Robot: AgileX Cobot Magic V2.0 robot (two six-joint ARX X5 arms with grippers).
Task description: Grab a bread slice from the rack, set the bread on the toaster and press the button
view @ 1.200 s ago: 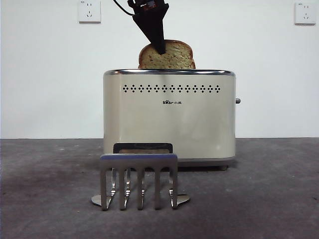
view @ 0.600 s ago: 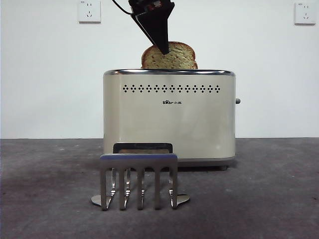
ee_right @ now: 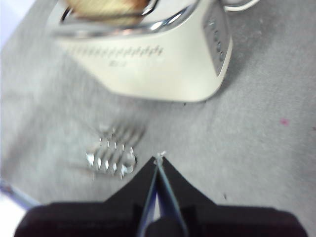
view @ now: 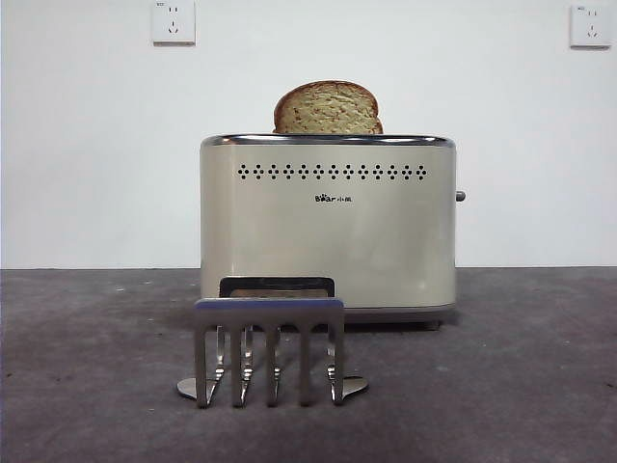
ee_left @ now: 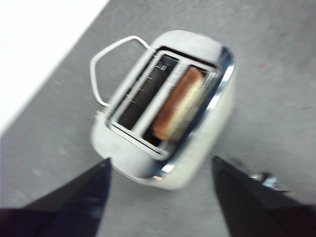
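The slice of bread (view: 328,108) stands upright in the cream toaster (view: 328,231), its domed top above the chrome rim. The button (view: 460,196) sticks out from the toaster's right side. The silver rack (view: 269,347) stands empty in front of the toaster. No gripper shows in the front view. In the left wrist view my left gripper (ee_left: 160,159) is open and empty, high above the toaster (ee_left: 217,123), with the bread (ee_left: 178,106) in one slot. My right gripper (ee_right: 159,157) is shut and empty above the table, near the rack (ee_right: 112,153) and the toaster (ee_right: 163,69).
A white power cord (ee_left: 106,59) loops on the table behind the toaster. Two wall sockets (view: 173,21) sit high on the white wall. The grey table (view: 521,367) stretches to both sides of the toaster and rack.
The gripper that was at the top of the bread has let go and risen out of the front view. The bread stays in the toaster slot.
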